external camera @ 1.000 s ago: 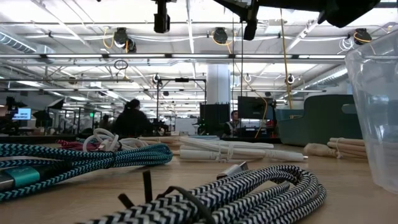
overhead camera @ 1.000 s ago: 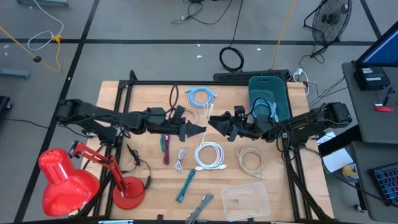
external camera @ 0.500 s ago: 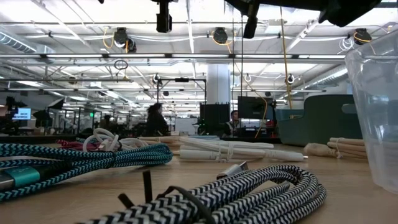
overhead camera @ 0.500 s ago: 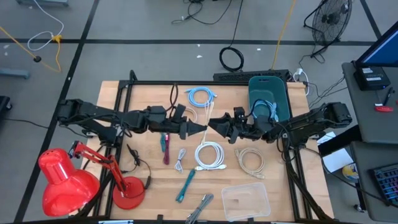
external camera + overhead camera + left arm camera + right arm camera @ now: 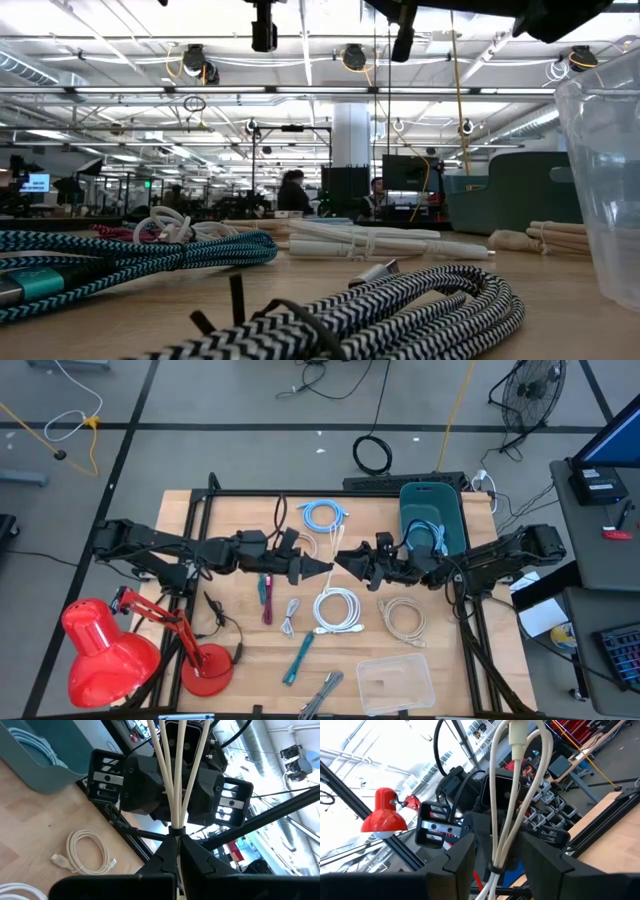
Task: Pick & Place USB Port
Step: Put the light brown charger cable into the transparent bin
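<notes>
A cream USB cable [image 5: 335,540], bundled and tied, is held up in the air over the middle of the table, between my two grippers, which face each other nose to nose. My left gripper [image 5: 328,567] [image 5: 176,837] is shut on it. My right gripper [image 5: 341,561] [image 5: 496,837] comes from the opposite side, its fingers closed in on the same bundle. The cable's cream plug [image 5: 517,737] sticks out past the fingers. The strands [image 5: 177,765] fan out from the tie. My left gripper pinches the bundle at its dark tie [image 5: 176,829] between its two fingertips, coming level from the table's left. The cable is lifted clear of the table. My right gripper has the looped strands [image 5: 504,827] between its two fingers, just beyond the tie [image 5: 492,867], one finger on each side. It comes from the table's right, slanting slightly up.
A teal bin [image 5: 448,520] holding a pale blue cable stands at the far right. A clear tub [image 5: 395,682] sits at the near edge. White [image 5: 337,610], cream [image 5: 402,617], light blue [image 5: 322,513], teal [image 5: 298,657] and red [image 5: 266,598] cables lie about. A red lamp [image 5: 110,650] stands near left.
My right gripper's fingers have drawn together around the cable bundle. Both arms have kept their place, and the cable stays up between them.
</notes>
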`<action>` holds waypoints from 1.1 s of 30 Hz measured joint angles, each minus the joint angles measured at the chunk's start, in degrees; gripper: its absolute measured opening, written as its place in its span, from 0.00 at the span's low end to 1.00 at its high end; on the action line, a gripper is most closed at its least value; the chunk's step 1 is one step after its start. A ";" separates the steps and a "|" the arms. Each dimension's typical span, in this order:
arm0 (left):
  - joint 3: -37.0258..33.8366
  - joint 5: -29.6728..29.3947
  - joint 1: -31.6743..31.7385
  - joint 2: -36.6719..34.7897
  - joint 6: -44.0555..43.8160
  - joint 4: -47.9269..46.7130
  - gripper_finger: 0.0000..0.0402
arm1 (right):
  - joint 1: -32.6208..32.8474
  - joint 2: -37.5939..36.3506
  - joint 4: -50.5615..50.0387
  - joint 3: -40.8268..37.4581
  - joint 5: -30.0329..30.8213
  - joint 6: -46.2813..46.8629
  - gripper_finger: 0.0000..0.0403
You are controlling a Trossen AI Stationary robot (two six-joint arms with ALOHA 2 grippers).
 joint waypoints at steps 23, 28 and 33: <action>0.87 3.16 0.00 2.14 -0.11 1.93 0.00 | -0.15 0.00 -1.19 0.02 0.12 0.01 0.36; 7.00 4.24 -0.31 6.57 1.61 -1.37 0.00 | -0.15 -0.04 -1.26 0.04 -0.03 0.24 0.36; 10.61 4.51 0.47 6.90 4.69 -6.49 0.00 | -0.06 -0.07 -0.38 0.12 0.05 0.48 0.36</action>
